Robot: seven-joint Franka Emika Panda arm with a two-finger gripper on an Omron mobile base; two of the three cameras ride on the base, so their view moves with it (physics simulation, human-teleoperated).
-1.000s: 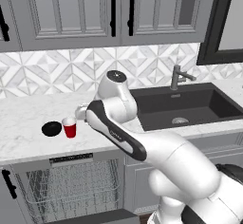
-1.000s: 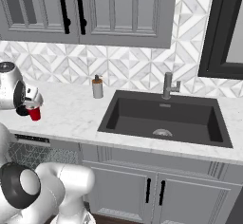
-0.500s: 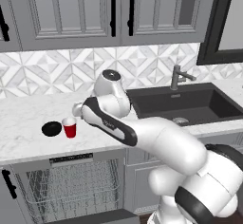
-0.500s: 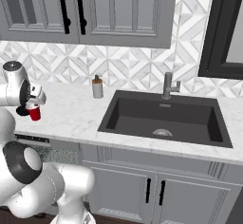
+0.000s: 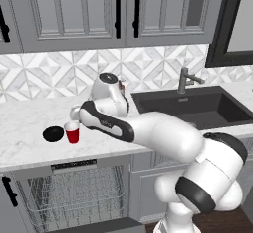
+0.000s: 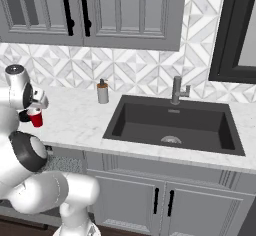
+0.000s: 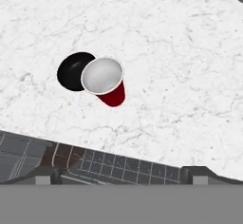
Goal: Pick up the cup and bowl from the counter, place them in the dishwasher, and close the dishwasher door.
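Gripper above cup + bowl, nothing in its grasp.

Gripper point(image 7: 121, 174) jaws spread wide, empty, over the counter point(image 7: 180, 52). Red cup point(image 7: 105, 79) stands upright on counter w/ black bowl point(image 7: 71, 71) just beside it, poss. touching. From left base cam: cup point(image 5: 72, 132) right of bowl point(image 5: 53, 134), near front edge, dishwasher point(image 5: 74, 195) rack below, door down.
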